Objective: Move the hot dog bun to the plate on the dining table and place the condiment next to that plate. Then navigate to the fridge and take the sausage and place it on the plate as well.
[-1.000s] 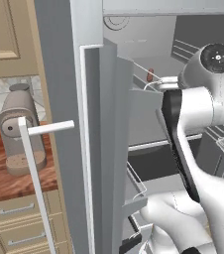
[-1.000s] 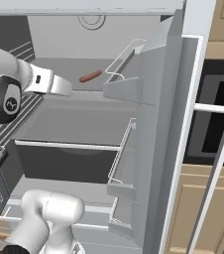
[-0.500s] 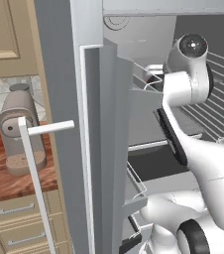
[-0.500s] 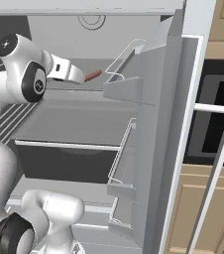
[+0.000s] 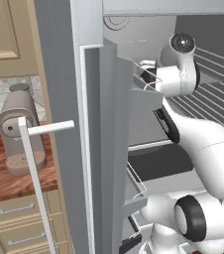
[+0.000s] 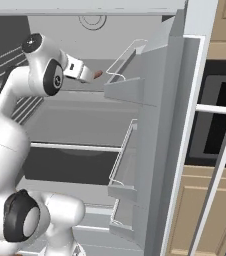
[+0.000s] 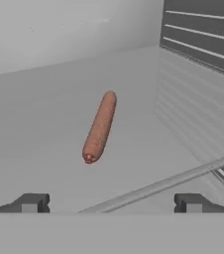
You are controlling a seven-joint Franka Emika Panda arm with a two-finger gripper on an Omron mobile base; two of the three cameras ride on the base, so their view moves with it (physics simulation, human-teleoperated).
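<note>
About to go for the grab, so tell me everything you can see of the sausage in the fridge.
The sausage is one smooth, reddish-brown link with rounded ends, the nearer end slightly puckered. It lies flat on the pale grey fridge shelf, alone, touching only the shelf. In the hand view it runs lengthwise away from the open gripper, slightly slanted, ahead of the fingertips and untouched. In the right base view its tip shows past the hand.

Smooth, faintly glossy sausage [image 7: 100, 127] on a seemingly matt grey shelf [image 7: 44, 124].

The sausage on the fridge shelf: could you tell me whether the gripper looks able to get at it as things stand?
Probably yes. The gripper is open and faces the sausage, which lies alone on the bare fridge shelf with nothing between them. The fridge door is open, and its door bins sit off to the side.
</note>
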